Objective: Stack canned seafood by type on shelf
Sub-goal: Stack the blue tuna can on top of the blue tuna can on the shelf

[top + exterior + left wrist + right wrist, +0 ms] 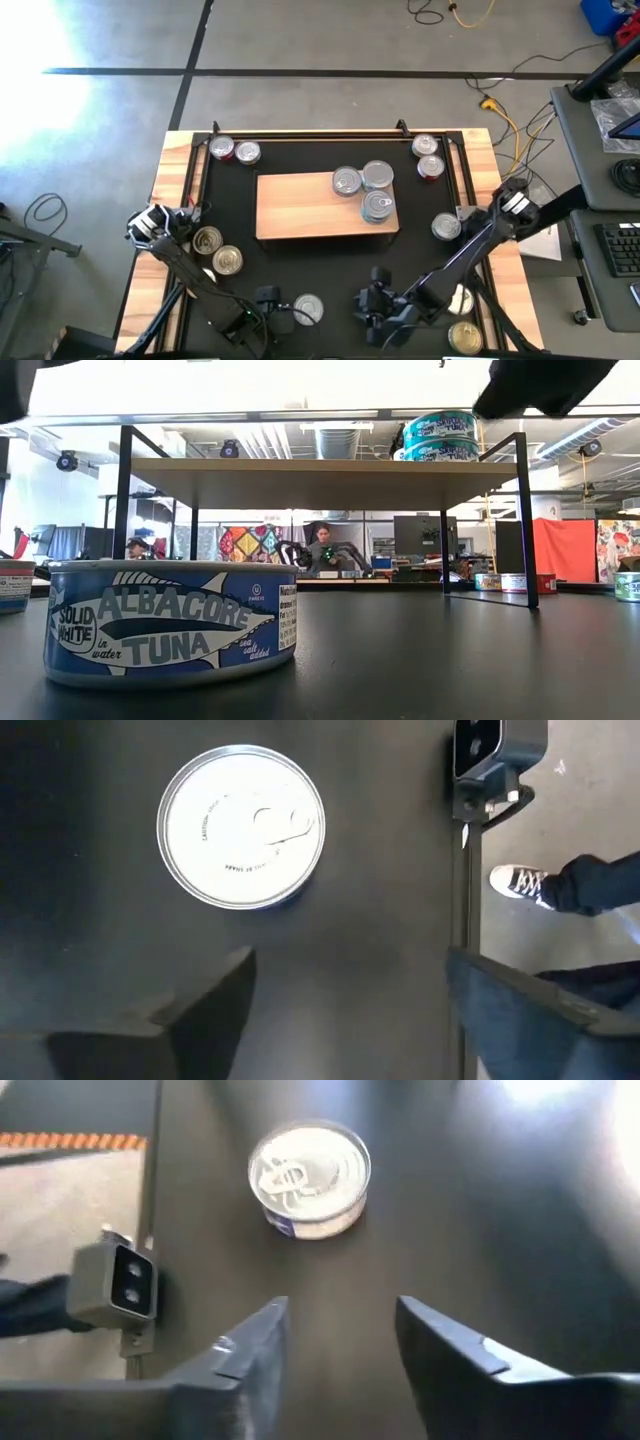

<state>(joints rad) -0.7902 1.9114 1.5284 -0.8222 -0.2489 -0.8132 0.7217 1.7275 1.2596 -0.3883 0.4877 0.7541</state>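
- The left pincer (268, 300) hangs low over the near part of the black mat (300, 265), its fingers (180, 1010) spread wide with nothing between them.
- A silver-lidded tin (308, 309) stands on the mat just right of that pincer, apart from the fingers; the low view reads its blue label as albacore tuna (170, 622).
- The right pincer (380, 300) sits right of the same tin, its fingers (250, 1350) parted partway, empty and touching nothing; the tin (310, 1177) shows ahead of them.
- The shelf (325, 205), a pale wooden board on black legs, stands mid-mat. Three silver tins (365, 188) cluster at its right end; in the low view two blue ones (438, 436) sit stacked there.
- Loose tins on the surface: two at the far left corner (234, 150), two at the far right (427, 156), two gold-lidded ones at left (217, 250), one right of the shelf (446, 227), and a gold one and a pale one at near right (465, 336).
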